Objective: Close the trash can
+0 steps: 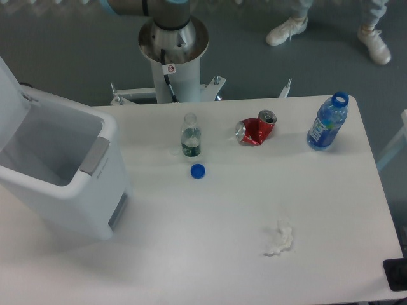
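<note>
Your trash can (60, 171) sits at the bench's (222, 235) left end, its lid (9, 86) standing upright and open. The tool is out of frame, so you cannot tell its state. Push the lid from the wrong side and you may shove the whole bin off the edge instead of closing it

The trash can (60, 171) is white with a grey panel on its front. The tabletop (222, 241) is white too. The crushed can (255, 129) is red and silver. The big bottle (327, 123) is blue; the small bottle (191, 137) is clear with a dark green label. The loose cap (198, 170) is blue, the crumpled tissue (279, 239) white, the floor (267, 63) grey
</note>
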